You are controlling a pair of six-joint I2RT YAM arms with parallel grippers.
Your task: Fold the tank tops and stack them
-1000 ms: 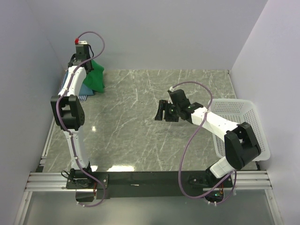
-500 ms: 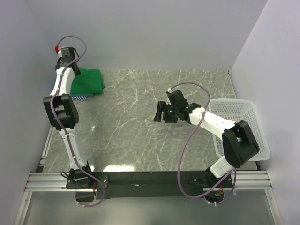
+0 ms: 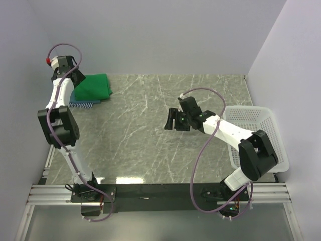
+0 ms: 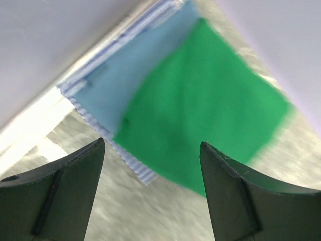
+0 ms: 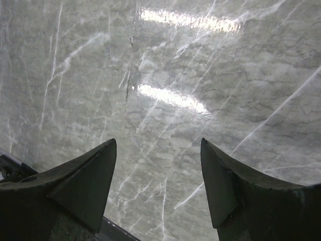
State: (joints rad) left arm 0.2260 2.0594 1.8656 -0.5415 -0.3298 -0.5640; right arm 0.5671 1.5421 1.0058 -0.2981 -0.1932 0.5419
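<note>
The tank tops lie stacked in the table's far left corner. The bright green one (image 3: 95,86) (image 4: 205,100) is folded on top. Under it the teal-blue one (image 3: 78,95) (image 4: 130,75) sticks out to the left. The striped one (image 3: 84,104) (image 4: 139,169) shows only as a ribbed edge at the bottom. My left gripper (image 3: 74,78) (image 4: 152,143) hangs above the stack's left side, open, with nothing between its fingers. My right gripper (image 3: 171,120) (image 5: 158,143) hovers over bare marble mid-table, open and empty.
A white mesh basket (image 3: 261,116) stands at the table's right edge, beside the right arm. Grey walls close in the back, left and right sides. A metal rail (image 3: 150,192) with both arm bases runs along the near edge.
My left gripper opened and let go of the green top, which dropped flat onto the stack. The left arm then drew back and to the left. The right arm barely moved.
</note>
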